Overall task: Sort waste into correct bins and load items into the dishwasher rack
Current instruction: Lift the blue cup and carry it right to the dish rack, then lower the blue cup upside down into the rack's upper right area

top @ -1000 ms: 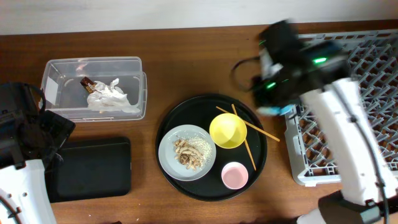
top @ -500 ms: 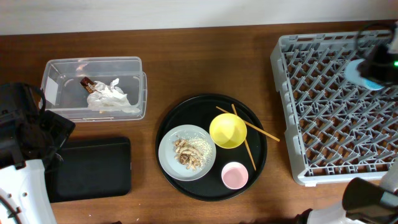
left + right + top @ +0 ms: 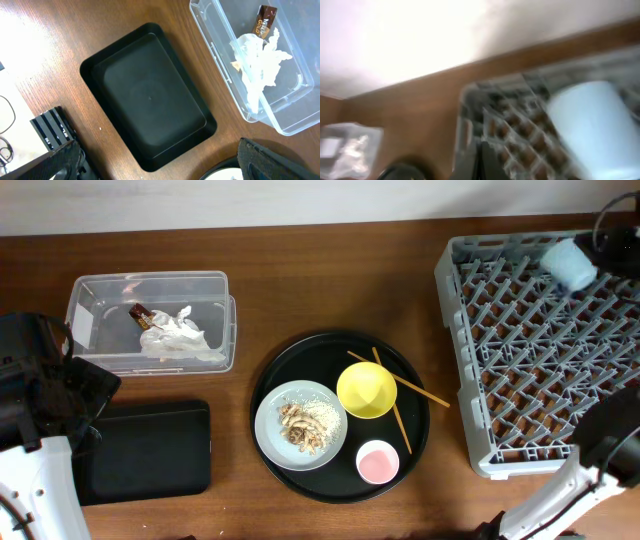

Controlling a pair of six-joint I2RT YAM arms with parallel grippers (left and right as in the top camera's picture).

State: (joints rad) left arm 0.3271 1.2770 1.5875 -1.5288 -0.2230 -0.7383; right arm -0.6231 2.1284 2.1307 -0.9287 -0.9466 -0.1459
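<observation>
Lifted off the round tray (image 3: 300, 360), the blue cup (image 3: 568, 262) has crossed to the far back corner of the rack (image 3: 520, 380), carried there by the right gripper (image 3: 600, 250). That gripper is closed and seems to pinch the cup by its wall, holding it over the rack's back row; the blurred wrist view does not show the contact. Such a cup is likely light, stiff and smooth, so a pinch across the rim suits it, though it could slip or tip on the pegs. The left gripper (image 3: 160, 167) is wide open and empty, above the black bin (image 3: 150, 100) on the counter (image 3: 330, 270).
</observation>
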